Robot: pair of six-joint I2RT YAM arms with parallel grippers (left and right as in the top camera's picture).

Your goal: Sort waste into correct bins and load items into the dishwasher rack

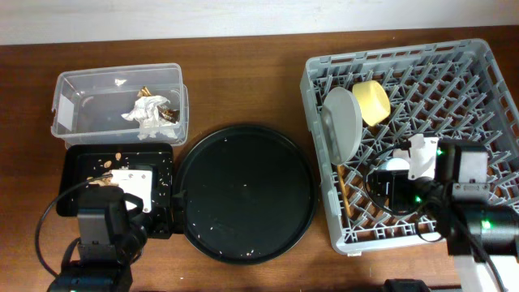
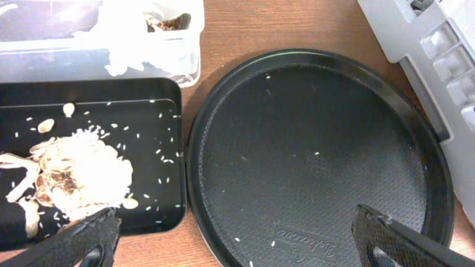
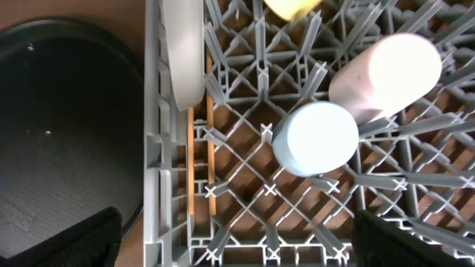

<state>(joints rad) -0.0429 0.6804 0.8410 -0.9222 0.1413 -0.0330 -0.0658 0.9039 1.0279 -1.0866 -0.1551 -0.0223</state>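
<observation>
Nearly done: both claws are wide and empty, and I see only crumbs left out.

Overhead, I see tissue wads (image 1: 146, 112) in the clear tub (image 1: 73, 89) and food scraps (image 1: 109, 169) on the shallow black tray (image 1: 81, 154). The plate (image 1: 343, 122) and yellow bowl (image 1: 371, 101) are in the rack (image 1: 486, 81). On the left wrist, my left gripper (image 2: 237, 245) is spread wide and holds nothing, with the scraps ahead to its left. A few crumbs (image 2: 315, 154) dot the round tray (image 2: 319, 111), which I judge to be the remaining job. On the right wrist, the right gripper (image 3: 237, 245) is wide and empty. The blue cup (image 3: 315, 139) and pink cup (image 3: 386, 74) stand just beyond it, and the chopsticks (image 3: 200, 163) lie on the lattice beside the plate.
</observation>
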